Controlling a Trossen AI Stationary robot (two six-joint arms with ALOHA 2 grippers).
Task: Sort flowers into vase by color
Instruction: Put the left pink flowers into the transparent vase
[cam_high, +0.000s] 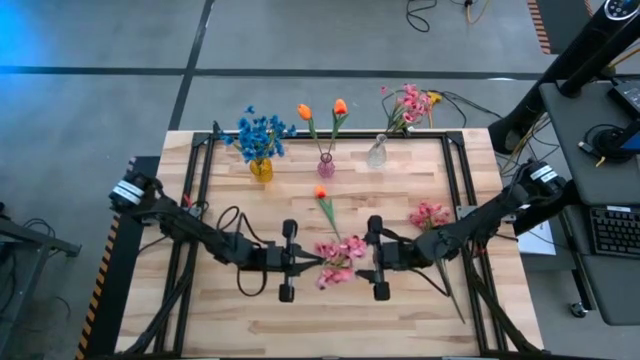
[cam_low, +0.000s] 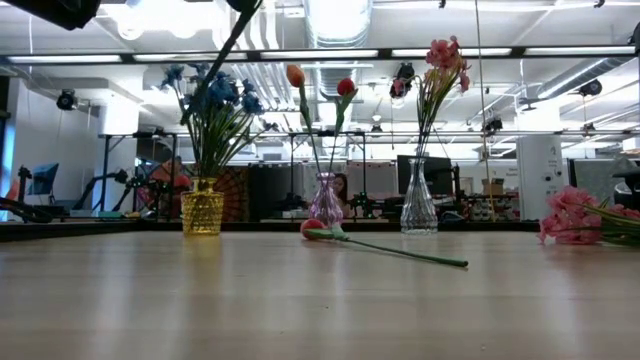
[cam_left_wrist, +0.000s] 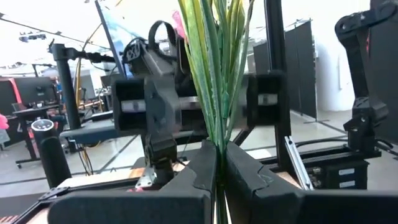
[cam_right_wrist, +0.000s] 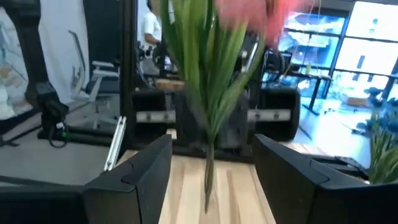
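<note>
A pink blossom spray (cam_high: 338, 258) stands upright in the air between my two grippers, over the table's near middle. My left gripper (cam_high: 312, 264) (cam_left_wrist: 221, 168) is shut on it. My right gripper (cam_high: 356, 262) (cam_right_wrist: 211, 155) is open, with one finger on either side of the spray's green leaves (cam_right_wrist: 208, 93) and not touching them. An orange tulip (cam_high: 322, 200) (cam_low: 380, 247) lies flat on the table. A second pink spray (cam_high: 430, 215) (cam_low: 580, 215) lies near the right edge. My left gripper pinches the pink spray between its two fingers at the bundle of green stem and leaves (cam_left_wrist: 219, 134) below the blooms. The fingers come level from the table's left side and lie across the stem. The spray stands upright and lifted clear, its stem end (cam_right_wrist: 208, 193) hanging above the wood.
Three vases stand along the far edge: a yellow one with blue flowers (cam_high: 260, 168) (cam_low: 202, 205), a pink one with two orange tulips (cam_high: 326, 165) (cam_low: 326, 200) and a clear one with pink sprays (cam_high: 377, 152) (cam_low: 418, 205). Bare wood (cam_high: 250, 320) lies near the front.
</note>
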